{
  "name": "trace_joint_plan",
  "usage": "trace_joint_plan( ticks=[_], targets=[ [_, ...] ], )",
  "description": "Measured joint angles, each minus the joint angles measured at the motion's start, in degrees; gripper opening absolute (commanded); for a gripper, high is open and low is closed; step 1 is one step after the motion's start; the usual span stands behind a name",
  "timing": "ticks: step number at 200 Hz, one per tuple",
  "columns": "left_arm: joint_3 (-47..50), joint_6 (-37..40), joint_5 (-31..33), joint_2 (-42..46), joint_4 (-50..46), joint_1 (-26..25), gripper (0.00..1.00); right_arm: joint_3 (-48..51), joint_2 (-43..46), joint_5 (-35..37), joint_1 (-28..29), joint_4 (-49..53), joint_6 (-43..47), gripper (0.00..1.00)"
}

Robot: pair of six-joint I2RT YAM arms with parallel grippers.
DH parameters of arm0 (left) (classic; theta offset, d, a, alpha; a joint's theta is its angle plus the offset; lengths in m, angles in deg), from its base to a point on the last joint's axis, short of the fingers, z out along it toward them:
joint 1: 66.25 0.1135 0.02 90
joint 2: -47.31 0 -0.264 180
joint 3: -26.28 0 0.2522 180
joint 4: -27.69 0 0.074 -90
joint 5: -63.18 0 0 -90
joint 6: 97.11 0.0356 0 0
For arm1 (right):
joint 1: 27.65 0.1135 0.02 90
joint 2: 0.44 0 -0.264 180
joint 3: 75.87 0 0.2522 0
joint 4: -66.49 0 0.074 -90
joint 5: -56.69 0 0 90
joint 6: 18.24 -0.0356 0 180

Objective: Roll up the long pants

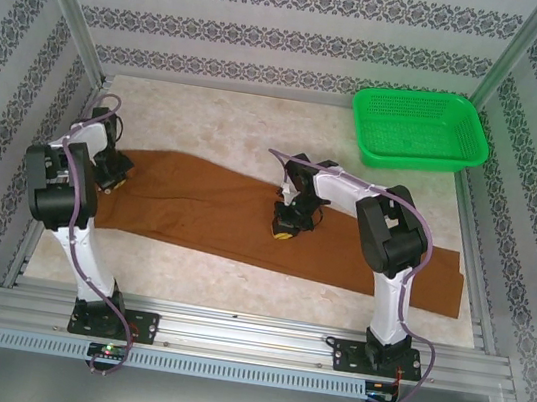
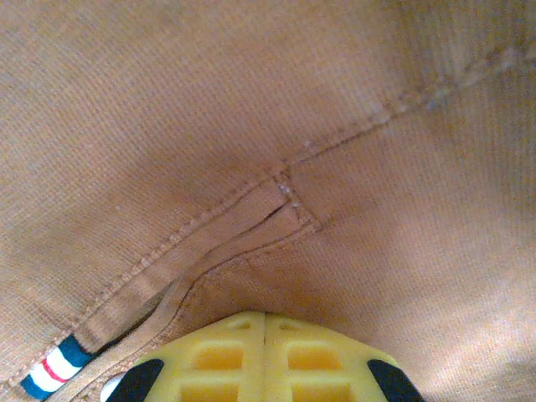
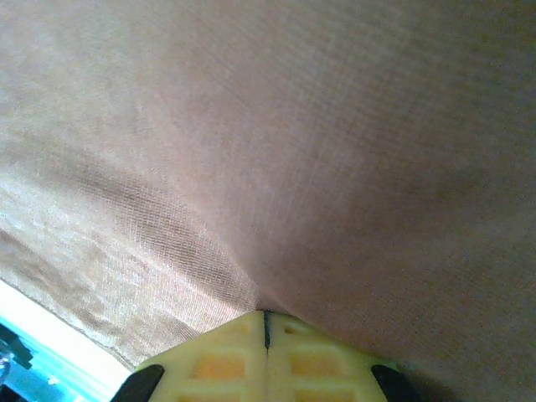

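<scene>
The long pants (image 1: 207, 207) lie flat across the table, a rust-brown band running from the left side to the near right corner. My left gripper (image 1: 115, 181) is down on their left end. In the left wrist view its yellow fingers (image 2: 265, 318) are pressed together with the cloth (image 2: 377, 209) gathered at their tips, beside a pocket seam (image 2: 285, 197). My right gripper (image 1: 285, 232) sits on the middle of the pants. In the right wrist view it (image 3: 265, 314) is shut, and a crease in the cloth (image 3: 335, 126) runs into its tips.
A green plastic basket (image 1: 365, 99) stands at the back right corner. The pale table top (image 1: 219, 123) shows behind the pants. Metal frame rails and patterned walls close in the workspace. A striped tag (image 2: 52, 368) is sewn at the pocket opening.
</scene>
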Motion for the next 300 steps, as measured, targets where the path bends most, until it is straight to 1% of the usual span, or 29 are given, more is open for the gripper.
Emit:
trace_joint_plan(
  ticks=[28, 50, 76, 111, 125, 128, 130, 138, 145, 153, 154, 156, 157, 160, 164, 168, 171, 174, 192, 211, 225, 247, 282, 300],
  targets=[
    [1.7, -0.1, -0.5, 0.9, 2.0, 0.5, 0.0, -0.3, -0.9, -2.7, -1.4, 0.3, 0.0, 0.0],
    [4.0, -0.7, -5.0, 2.3, 4.7, 3.7, 0.0, -2.6, -2.6, -4.1, -2.3, 2.3, 0.1, 0.0],
    [3.8, -1.2, -9.5, 2.1, 4.9, 7.1, 0.0, -10.1, -7.3, -4.8, -3.6, 6.2, 0.5, 0.0],
    [0.3, -2.1, -11.1, -0.3, 3.3, 8.7, 0.0, -23.3, -14.4, -3.4, -5.8, 11.0, 2.0, 0.0],
    [-0.6, -2.5, -11.3, -0.9, 3.2, 8.7, 0.0, -25.4, -15.0, -1.4, -6.5, 11.1, 2.1, 0.0],
    [-0.7, -2.5, -11.3, -0.9, 3.2, 8.7, 0.0, -25.3, -14.8, -0.8, -6.7, 11.0, 2.1, 0.03],
    [-0.7, -2.6, -11.3, -0.9, 3.2, 8.7, 0.03, -25.2, -14.6, -0.2, -6.8, 11.1, 2.1, 0.11],
    [-0.7, -2.5, -11.2, -0.8, 3.2, 8.7, 0.17, -23.2, -12.9, 1.8, -7.7, 9.9, 1.4, 0.34],
    [-0.7, -2.4, -10.7, -0.7, 3.4, 8.6, 0.28, -19.9, -10.5, 3.7, -8.7, 8.3, 0.9, 0.5],
    [-0.6, -2.2, -10.6, -0.4, 4.0, 8.2, 0.38, -14.9, -6.5, 5.7, -10.5, 6.8, 0.2, 0.69],
    [-0.6, -2.3, -10.5, -0.3, 4.0, 8.2, 0.39, -14.5, -6.0, 6.1, -10.7, 6.6, 0.1, 0.69],
    [-0.5, -2.5, -10.2, -0.2, 4.3, 8.1, 0.42, -13.1, -4.8, 6.9, -11.3, 6.3, -0.1, 0.74],
    [-0.5, -2.5, -10.0, -0.2, 4.4, 8.0, 0.43, -12.6, -4.4, 7.2, -11.5, 6.2, -0.1, 0.74],
    [-0.5, -2.1, -9.4, 0.2, 4.5, 7.8, 0.48, -10.2, -2.1, 8.5, -12.8, 5.5, -0.5, 0.78],
    [-0.3, -2.3, -8.4, 0.6, 4.9, 7.5, 0.52, -8.0, 0.2, 9.7, -14.2, 5.1, -0.8, 0.8],
    [-0.2, -2.1, -7.6, 1.0, 5.2, 7.3, 0.54, -5.8, 2.6, 11.2, -15.8, 4.8, -1.1, 0.81],
    [-0.1, -2.2, -7.1, 1.4, 5.4, 7.1, 0.55, -4.1, 4.9, 12.4, -17.5, 4.5, -1.4, 0.86],
    [0.0, -1.7, -6.6, 1.9, 5.5, 6.9, 0.55, -2.8, 6.8, 13.5, -19.0, 4.2, -1.5, 0.88],
    [0.1, -1.2, -3.6, 5.1, 5.7, 5.6, 0.56, 2.8, 16.8, 18.5, -28.5, 1.7, -3.1, 0.9],
    [0.1, -0.2, -0.8, 9.2, 5.7, 2.2, 0.56, 6.8, 22.6, 21.2, -37.2, -1.3, -4.3, 0.9],
    [-0.1, 0.6, 0.6, 11.2, 5.7, -0.9, 0.55, 9.0, 23.1, 22.2, -41.3, -3.0, -4.8, 0.9],
    [-0.2, 1.8, 1.1, 12.0, 5.7, -4.7, 0.55, 12.7, 21.1, 22.7, -46.8, -4.6, -5.2, 0.9],
    [0.1, 2.6, 1.4, 11.7, 5.7, -6.0, 0.54, 16.8, 20.2, 22.4, -57.1, -6.4, -5.2, 0.9],
    [0.0, 2.8, 1.3, 10.7, 5.6, -6.1, 0.53, 17.2, 20.2, 22.3, -61.2, -7.1, -5.4, 0.9]
  ],
)
